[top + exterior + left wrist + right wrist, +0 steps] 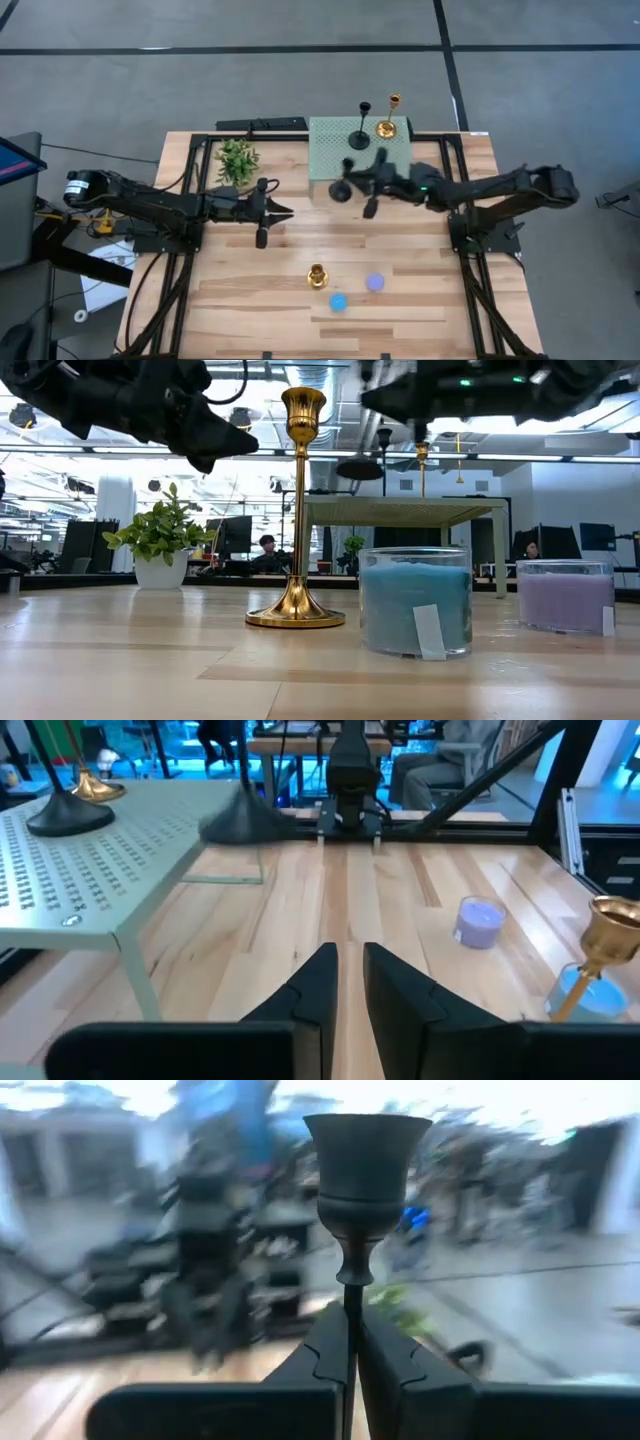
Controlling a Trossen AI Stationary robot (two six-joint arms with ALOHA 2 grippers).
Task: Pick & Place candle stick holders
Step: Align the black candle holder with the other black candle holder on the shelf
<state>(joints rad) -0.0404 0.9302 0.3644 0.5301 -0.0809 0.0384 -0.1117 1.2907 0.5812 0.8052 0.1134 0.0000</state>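
Note:
My right gripper [358, 187] is shut on a matte black candlestick holder [341, 190], held upright in the air beside the near edge of the green perforated platform [330, 150]. Its cup shows in the right wrist view [365, 1155] and its base in the low view [360, 468]. A second black holder [360, 138] and a gold holder [386, 128] stand on their bases on the platform. Another gold holder [318, 277] stands on its base on the table, near the front. My left gripper [285, 211] hovers at the table's middle left, narrowly open and empty. My right gripper pinches the black holder's slim stem [350, 1305], just below the cup, between its two fingers. The fingers come level from the table's right side and lie across the stem. The holder stands upright, with its base [360, 468] lifted clear, higher than the platform top.
A blue candle jar [338, 302] and a purple one [375, 283] stand near the front gold holder. A green potted plant [237, 160] stands at the far left, close to my left arm. People sit in the room beyond the table.

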